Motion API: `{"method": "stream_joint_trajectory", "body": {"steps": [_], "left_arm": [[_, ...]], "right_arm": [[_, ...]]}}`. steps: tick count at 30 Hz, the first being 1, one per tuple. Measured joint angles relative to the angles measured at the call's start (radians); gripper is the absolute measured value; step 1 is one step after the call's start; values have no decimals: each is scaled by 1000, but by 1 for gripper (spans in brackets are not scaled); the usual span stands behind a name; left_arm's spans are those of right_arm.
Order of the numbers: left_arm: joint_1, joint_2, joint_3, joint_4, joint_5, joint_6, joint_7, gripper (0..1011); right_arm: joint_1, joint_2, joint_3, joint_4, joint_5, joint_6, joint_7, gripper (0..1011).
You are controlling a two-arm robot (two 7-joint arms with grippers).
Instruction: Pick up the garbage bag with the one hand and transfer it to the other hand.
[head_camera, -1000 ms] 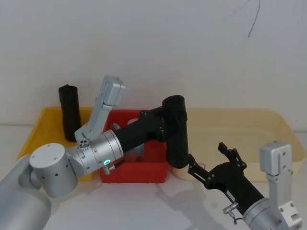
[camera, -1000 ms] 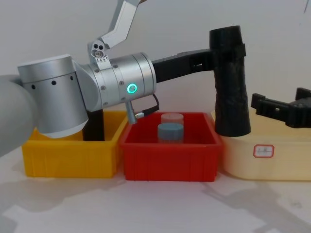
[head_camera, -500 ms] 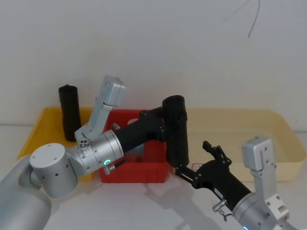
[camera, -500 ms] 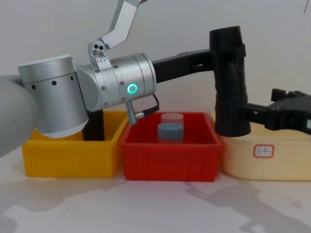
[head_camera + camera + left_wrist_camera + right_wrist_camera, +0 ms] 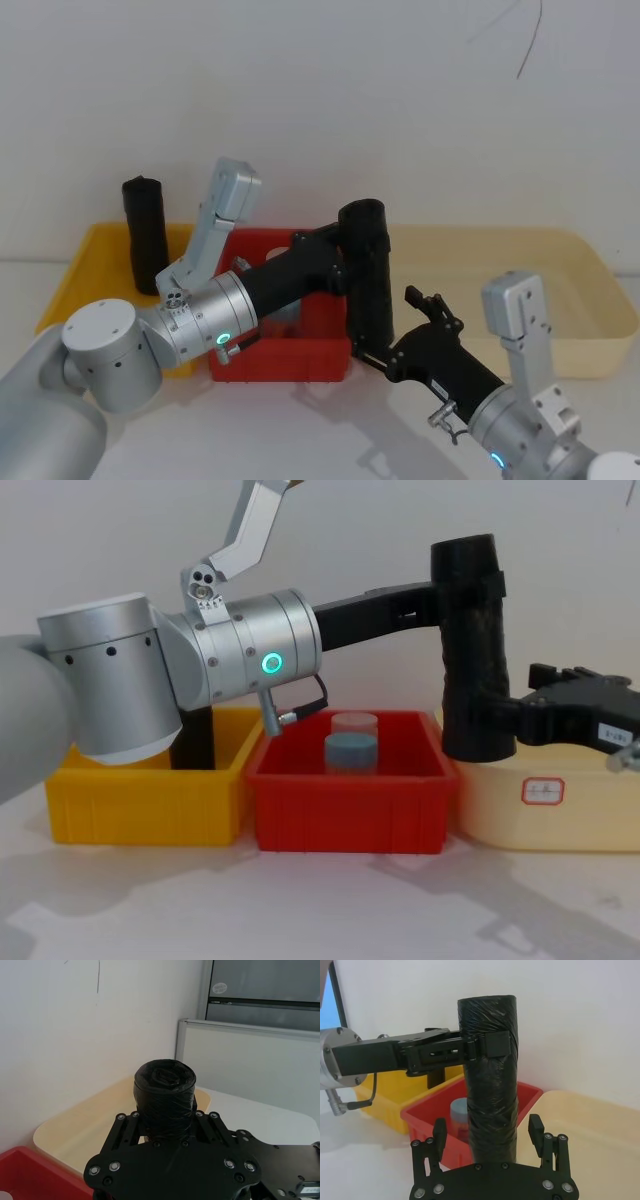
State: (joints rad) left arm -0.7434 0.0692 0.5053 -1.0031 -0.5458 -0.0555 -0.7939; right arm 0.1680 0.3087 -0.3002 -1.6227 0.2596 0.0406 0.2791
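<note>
**Handover, approach stage.** The left gripper (image 5: 350, 250) stays clamped on the upper part of the garbage bag (image 5: 368, 295). It holds the black roll upright in the air, over the line where the red bin (image 5: 280, 362) meets the cream tub (image 5: 560, 250). Arm and roll are unmoved since the earlier frames. The right gripper (image 5: 487, 1132) has advanced leftward. A second ago it stood well apart, to the right of the roll. Now its spread fingers (image 5: 439, 1135) flank the roll's lower part, one on each side, and the right wrist view shows a gap at each side. A slimmer black roll (image 5: 145, 232) stands upright in the yellow bin (image 5: 75, 270) at far left. Two small round containers (image 5: 352, 748) sit in the red bin.
</note>
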Motion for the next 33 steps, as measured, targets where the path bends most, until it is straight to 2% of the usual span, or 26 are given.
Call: {"method": "stream_joint_trajectory", "body": {"steps": [16,25,27,29,30,33], "left_arm": [[0,0,0,0,0,0,0,401],[0,0,0,0,0,0,0,401],[0,0,0,0,0,0,0,401],[0,0,0,0,0,0,0,401],[0,0,0,0,0,0,0,401],[0,0,0,0,0,0,0,401]], "right_arm": [[74,-28,-17,88,-2,-6,37,992],[103,-35,-30,117,11,3,56,793],[109,-37,-33,122,14,6,58,713],[114,-39,-35,126,16,8,58,677],[117,-39,-36,129,18,9,59,606],[121,-39,-37,132,21,9,60,582]]}}
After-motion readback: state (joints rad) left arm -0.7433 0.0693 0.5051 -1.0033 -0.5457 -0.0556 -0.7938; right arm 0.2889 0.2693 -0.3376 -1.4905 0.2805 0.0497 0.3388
